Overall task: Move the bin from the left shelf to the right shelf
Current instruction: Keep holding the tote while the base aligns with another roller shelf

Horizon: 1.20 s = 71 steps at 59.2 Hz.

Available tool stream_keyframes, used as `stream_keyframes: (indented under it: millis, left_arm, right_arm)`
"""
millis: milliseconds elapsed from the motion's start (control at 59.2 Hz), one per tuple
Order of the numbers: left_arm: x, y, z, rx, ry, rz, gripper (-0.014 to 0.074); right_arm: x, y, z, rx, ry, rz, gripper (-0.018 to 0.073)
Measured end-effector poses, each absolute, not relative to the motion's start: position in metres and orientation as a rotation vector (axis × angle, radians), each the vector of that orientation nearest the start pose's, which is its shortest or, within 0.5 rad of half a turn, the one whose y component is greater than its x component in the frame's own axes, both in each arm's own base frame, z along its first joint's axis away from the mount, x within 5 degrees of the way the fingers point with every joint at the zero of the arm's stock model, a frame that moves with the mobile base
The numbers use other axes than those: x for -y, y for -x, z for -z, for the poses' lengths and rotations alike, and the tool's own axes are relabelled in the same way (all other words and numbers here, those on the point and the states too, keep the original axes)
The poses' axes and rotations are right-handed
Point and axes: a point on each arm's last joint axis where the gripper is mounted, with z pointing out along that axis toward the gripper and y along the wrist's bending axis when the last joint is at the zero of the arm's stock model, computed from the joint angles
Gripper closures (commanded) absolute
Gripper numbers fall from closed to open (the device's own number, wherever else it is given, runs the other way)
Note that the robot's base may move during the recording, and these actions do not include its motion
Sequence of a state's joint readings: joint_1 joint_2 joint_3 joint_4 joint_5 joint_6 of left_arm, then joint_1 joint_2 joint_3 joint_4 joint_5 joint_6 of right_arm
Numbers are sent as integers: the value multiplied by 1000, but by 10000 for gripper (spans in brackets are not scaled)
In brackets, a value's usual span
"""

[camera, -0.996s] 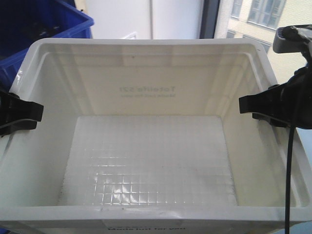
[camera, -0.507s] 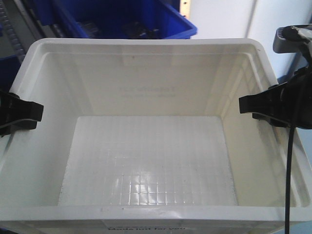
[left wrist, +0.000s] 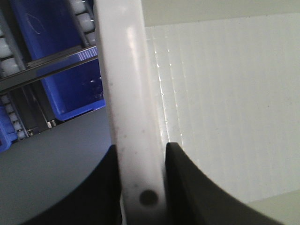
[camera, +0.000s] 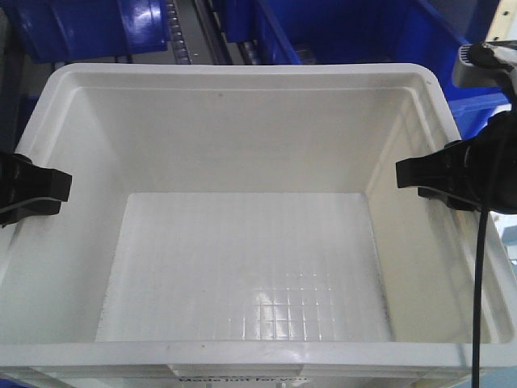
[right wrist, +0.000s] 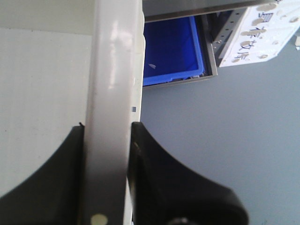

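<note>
Across the front view, near and centre, the bin (camera: 242, 145) fills almost the whole frame, held between the two arms with its open top facing the camera. Its grid-textured floor (camera: 242, 275) is bare and glossy, and a strip of black print (camera: 242, 378) shows on the near outer side, cut off by the frame edge.

The left tool (camera: 32, 187) is clamped over the bin's left rim. The left wrist view shows one black finger on the outside of the white rim and one on the inside, both touching it. The right tool (camera: 440, 174) grips the right rim in the same way; in the right wrist view its fingers press against both faces of the rim. A black cable (camera: 478, 283) hangs down at the right, in front of the bin's right wall.

Beyond the far rim stand dark blue bins (camera: 347, 24) on shelving, with a roller track (camera: 182, 32) between them. Grey flooring (left wrist: 56, 173) shows outside the bin in both wrist views. Whether the bin's underside rests on any surface cannot be told.
</note>
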State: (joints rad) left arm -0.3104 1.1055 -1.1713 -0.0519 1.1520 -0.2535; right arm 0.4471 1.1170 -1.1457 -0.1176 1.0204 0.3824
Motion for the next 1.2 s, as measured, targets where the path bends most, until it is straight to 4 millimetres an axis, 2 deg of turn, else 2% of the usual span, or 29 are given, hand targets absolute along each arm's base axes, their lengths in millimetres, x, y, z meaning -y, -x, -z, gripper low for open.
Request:
stream_keyframes:
  millis: [1199]
  left_arm:
    - [65,-190,-376,-2597,-65,276,603]
  right_arm:
    - [-84,-196,-374,-2475,114,-208,547]
